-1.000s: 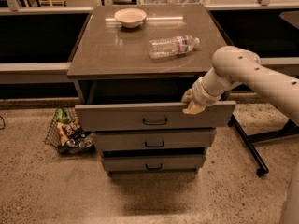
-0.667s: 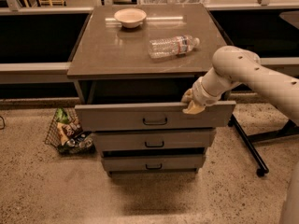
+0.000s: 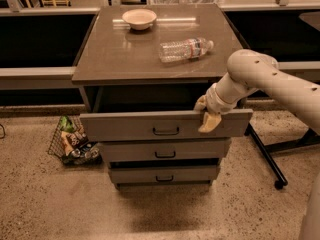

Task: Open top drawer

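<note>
The top drawer (image 3: 125, 126) is the widest grey-brown front, with a thin black pull handle (image 3: 165, 131) at its centre. It stands pulled out from under the cabinet top, with a dark opening behind its upper edge. My gripper (image 3: 205, 115) sits on the right part of that upper edge, one yellowish finger (image 3: 209, 123) hanging down over the front face and the other behind it. The arm (image 3: 270, 81) comes in from the right.
Two narrower drawers (image 3: 165, 153) sit below. On the cabinet top (image 3: 115, 54) lie a clear plastic bottle (image 3: 185, 49) and a pale bowl (image 3: 139, 18). A wire basket of snacks (image 3: 72, 141) stands on the floor at the left. A black stand leg (image 3: 265, 154) runs at the right.
</note>
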Action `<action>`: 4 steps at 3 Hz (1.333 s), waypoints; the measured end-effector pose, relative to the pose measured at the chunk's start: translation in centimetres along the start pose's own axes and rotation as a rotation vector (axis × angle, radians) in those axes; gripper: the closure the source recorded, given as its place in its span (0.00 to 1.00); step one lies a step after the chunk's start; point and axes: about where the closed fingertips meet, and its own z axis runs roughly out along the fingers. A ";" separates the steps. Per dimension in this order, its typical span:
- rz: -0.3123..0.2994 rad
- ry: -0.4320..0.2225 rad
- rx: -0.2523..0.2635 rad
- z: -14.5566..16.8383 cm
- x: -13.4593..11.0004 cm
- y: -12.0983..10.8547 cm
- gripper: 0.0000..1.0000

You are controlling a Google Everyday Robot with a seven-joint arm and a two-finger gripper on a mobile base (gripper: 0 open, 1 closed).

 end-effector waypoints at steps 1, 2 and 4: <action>-0.022 0.005 -0.020 0.2 -0.1 0.6 0.00; -0.032 0.051 -0.095 0.7 0.0 2.5 0.00; 0.002 0.156 -0.272 0.9 0.7 7.1 0.18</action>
